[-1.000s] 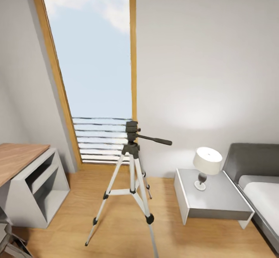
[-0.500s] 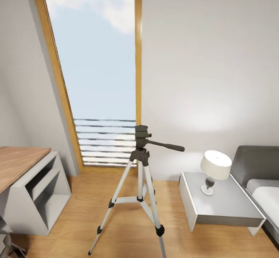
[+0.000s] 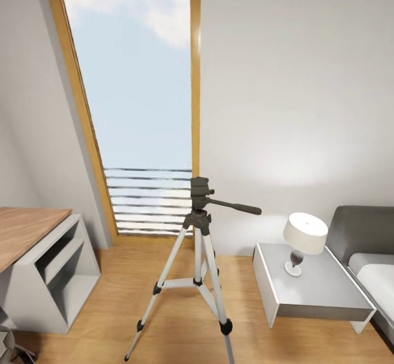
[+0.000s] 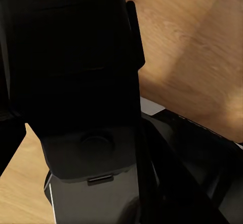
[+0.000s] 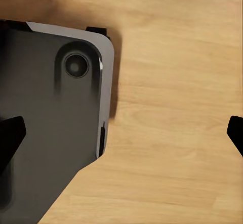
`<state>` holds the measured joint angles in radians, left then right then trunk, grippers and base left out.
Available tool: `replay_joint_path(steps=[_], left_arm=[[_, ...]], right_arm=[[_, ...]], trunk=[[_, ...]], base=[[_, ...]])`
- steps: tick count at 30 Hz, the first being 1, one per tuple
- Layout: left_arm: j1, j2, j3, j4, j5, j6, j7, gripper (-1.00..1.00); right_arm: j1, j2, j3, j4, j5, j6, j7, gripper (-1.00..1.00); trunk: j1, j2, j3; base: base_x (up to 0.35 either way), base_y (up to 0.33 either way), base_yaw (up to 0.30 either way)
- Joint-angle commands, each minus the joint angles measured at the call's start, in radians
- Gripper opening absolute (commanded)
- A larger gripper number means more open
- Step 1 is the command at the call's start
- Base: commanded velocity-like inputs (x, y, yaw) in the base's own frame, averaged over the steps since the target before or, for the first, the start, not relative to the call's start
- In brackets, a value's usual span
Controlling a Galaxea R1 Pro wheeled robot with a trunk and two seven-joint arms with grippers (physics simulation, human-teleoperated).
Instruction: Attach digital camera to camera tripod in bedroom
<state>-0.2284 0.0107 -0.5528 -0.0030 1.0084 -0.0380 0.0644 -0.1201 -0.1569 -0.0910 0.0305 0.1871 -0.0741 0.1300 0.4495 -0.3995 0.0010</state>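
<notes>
The camera tripod (image 3: 198,220) stands on the light wood floor of the bedroom, in front of the tall window (image 3: 142,96), in the head view. Its dark grey head (image 3: 200,188) is bare and its pan handle (image 3: 236,207) points right. In the left wrist view the black boxy digital camera (image 4: 71,47) sits very close, with my left gripper (image 4: 76,138) shut on it and one finger (image 4: 9,138) showing beside it. My right gripper (image 5: 124,133) is open above the floor, nothing between its fingertips.
A wood-topped desk (image 3: 22,227) with a white shelf unit (image 3: 54,276) stands left of the tripod. To the right are a grey nightstand (image 3: 323,293) with a lamp (image 3: 304,238) and the bed (image 3: 377,276). My dark base (image 5: 50,133) shows under the right gripper.
The head view shifted during the first half second, so the tripod and furniture sit further right and lower in the picture; it has held nearly still since. Nothing in the room moved.
</notes>
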Motion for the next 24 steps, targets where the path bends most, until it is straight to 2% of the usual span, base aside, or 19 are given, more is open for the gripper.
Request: replay_joint_path(steps=[1,10,24], left_arm=[[0.0,0.0,-0.009,0.0,0.007,-0.002,0.0,-1.0],[0.0,0.001,-0.008,0.001,0.008,-0.002,0.003,-1.0],[0.0,0.002,-0.009,0.0,0.009,-0.002,0.003,-1.0]], right_arm=[[-0.001,-0.001,-0.009,0.003,0.009,-0.006,0.002,1.0],[-0.001,0.0,-0.008,0.003,0.009,-0.006,0.002,1.0],[-0.001,0.002,-0.009,0.003,0.006,-0.004,0.002,1.0]], trunk=[[0.001,-0.001,0.0],[0.001,-0.001,0.0],[0.001,-0.001,0.0]], base=[[0.139,-0.071,0.0],[0.16,-0.103,0.0],[0.017,-0.011,0.028]])
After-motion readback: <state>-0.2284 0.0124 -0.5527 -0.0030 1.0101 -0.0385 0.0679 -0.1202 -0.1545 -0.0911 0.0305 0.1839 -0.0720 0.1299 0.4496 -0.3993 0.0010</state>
